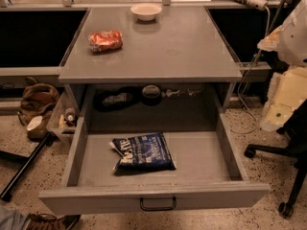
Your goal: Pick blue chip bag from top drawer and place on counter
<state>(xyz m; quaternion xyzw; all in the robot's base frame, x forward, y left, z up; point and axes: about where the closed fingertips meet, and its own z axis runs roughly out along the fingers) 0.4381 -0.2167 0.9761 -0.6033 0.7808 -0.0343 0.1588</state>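
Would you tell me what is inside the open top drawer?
The top drawer holds the blue chip bag, lying left of centre, and several dark items at the back; the floor beneath it is covered. The gripper is in view at the right edge.

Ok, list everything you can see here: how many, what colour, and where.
blue chip bag: one, dark navy with white lettering, lying flat in the top drawer, left of centre
top drawer: one, grey with a black handle, pulled open under the counter
dark items: several, black, at the back of the top drawer
counter: one, grey, above and behind the open drawer
snack bag: one, orange-red, on the counter's left side
bowl: one, white, near the counter's far edge
office chair: one, black wheeled base, on the floor at right
brown bag: one, brown, on the floor at left
gripper: one, pale, open, at the right edge of view
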